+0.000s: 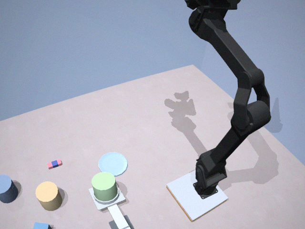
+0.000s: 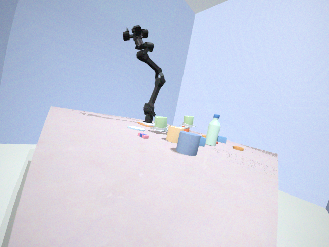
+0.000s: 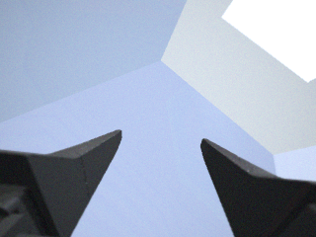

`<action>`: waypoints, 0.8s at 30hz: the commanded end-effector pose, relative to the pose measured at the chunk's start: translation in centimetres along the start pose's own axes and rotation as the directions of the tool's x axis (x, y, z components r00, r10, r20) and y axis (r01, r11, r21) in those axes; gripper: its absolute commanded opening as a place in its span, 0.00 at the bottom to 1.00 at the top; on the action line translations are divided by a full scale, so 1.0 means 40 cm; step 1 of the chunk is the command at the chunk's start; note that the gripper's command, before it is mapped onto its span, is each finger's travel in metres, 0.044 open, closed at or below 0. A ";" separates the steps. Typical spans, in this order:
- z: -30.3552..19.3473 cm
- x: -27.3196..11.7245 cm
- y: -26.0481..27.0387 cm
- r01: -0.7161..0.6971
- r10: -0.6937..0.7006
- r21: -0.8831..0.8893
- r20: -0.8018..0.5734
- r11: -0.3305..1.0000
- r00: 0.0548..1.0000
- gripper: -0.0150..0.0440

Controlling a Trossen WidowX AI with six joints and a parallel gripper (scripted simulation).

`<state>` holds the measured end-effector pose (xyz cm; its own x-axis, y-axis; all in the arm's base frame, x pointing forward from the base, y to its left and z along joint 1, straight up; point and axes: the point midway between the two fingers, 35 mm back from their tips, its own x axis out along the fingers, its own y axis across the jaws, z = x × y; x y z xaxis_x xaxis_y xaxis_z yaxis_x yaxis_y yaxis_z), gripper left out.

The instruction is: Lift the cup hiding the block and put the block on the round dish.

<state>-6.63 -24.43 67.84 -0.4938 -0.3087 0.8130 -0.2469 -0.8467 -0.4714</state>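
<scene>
With its fingers spread and nothing between them, the hand (image 2: pixel 135 34) (image 3: pixel 161 137) is held high above the tabletop (image 1: pixel 137 123) (image 2: pixel 148 186). In the top view, one green cup (image 1: pixel 104 186) (image 2: pixel 160 122) is seated on an end of the balance (image 1: pixel 118 216) (image 2: pixel 186 127), near seven o'clock from the pale blue dish (image 1: pixel 112 163) (image 2: pixel 136 128); the other green cup (image 2: pixel 188 120) is carried on the opposite end, and which one hides the block cannot be told.
</scene>
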 end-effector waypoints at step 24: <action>0.246 -0.220 0.063 -0.524 0.360 0.372 0.428 0.766 0.829 1.00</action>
<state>3.76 -27.99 63.82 -0.1992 -0.7060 0.6796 0.3152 -0.7028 -0.6377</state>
